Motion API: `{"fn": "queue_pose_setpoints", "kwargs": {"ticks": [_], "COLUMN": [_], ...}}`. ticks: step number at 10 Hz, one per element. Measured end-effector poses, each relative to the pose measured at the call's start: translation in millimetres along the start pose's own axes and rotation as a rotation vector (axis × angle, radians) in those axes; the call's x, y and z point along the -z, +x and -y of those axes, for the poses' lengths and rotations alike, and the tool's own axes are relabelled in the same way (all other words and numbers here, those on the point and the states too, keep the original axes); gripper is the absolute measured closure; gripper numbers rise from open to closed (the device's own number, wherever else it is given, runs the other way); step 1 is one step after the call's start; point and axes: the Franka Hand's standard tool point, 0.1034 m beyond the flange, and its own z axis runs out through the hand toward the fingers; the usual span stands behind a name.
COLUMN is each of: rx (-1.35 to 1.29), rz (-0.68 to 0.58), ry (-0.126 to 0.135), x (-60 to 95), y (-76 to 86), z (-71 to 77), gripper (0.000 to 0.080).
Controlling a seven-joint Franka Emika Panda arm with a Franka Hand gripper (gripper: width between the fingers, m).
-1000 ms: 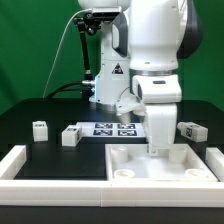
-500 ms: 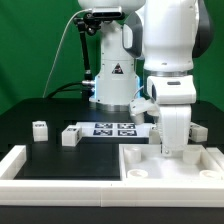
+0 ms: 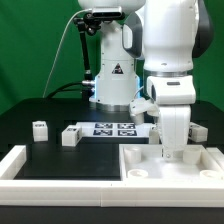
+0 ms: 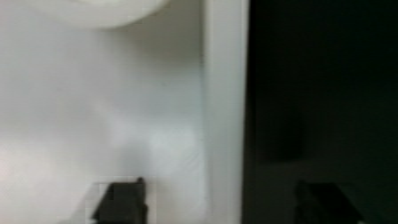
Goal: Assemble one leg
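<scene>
posed straight down over the large square white plastic panel (image 3: 145, 158), white arm (image 3: 165, 60) upright, wrist vertical, near the back rim in the exterior view. with the end effector (image 4: 221, 205) released: dark fingertips (image 4: 121, 200) spread wide, straddling the panel's edge, clamping nothing. laid flat on the black surface (image 3: 20, 128), corner recesses up, likely so a post can drop in from above. no leg in hand: one small chunky white plastic tagged leg (image 3: 197, 131) just beside the arm, another white leg block (image 3: 70, 135) beside the thin flat white marker board (image 3: 110, 128), a third leg block (image 3: 40, 129) farther to the exterior view's left.
</scene>
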Motion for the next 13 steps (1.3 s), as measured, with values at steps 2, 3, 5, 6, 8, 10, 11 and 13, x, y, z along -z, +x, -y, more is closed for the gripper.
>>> {"fn": "queue_pose_setpoints", "kwargs": {"ticks": [2,3,5,6,8,10,11,13], "rx": [0.0,-0.001,-0.001,-0.002,-0.046,-0.112,-0.135,-0.151], "rz": [0.0,0.0,0.0,0.0,0.003,0.013,0.015,0.017], "ry": [0.0,0.0,0.001,0.001,-0.011,-0.034,-0.039,-0.039], "x": [-0.1,-0.1,-0.1,-0.1,9.9,34.9,41.2,43.1], "y": [-0.2,-0.4,-0.7,-0.8,3.7,15.8,21.7,21.7], "z": [0.1,0.2,0.2,0.2,3.0,21.3,29.1,32.9], "gripper": [0.0177,0.0177,0.0151,0.0151,0.015,0.015,0.015,0.015]}}
